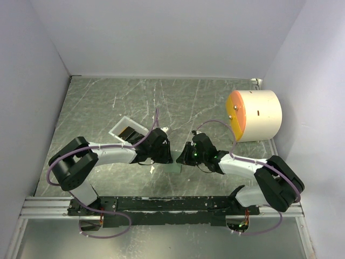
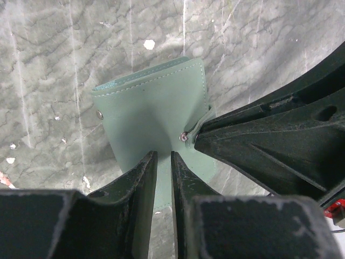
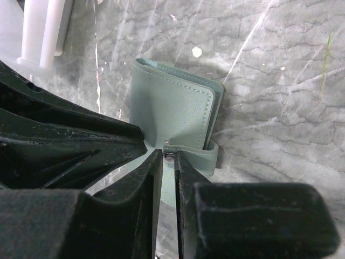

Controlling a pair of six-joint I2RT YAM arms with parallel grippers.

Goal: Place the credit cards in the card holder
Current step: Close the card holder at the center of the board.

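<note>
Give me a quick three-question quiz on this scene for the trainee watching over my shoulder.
1. True or false: the card holder lies spread open with its pockets showing.
2. What does the right hand pinch? A) the snap tab B) a credit card C) nothing
3. Where are the credit cards?
Key: 1 false, it is folded shut. 2 A. 3 in the white tray.
</note>
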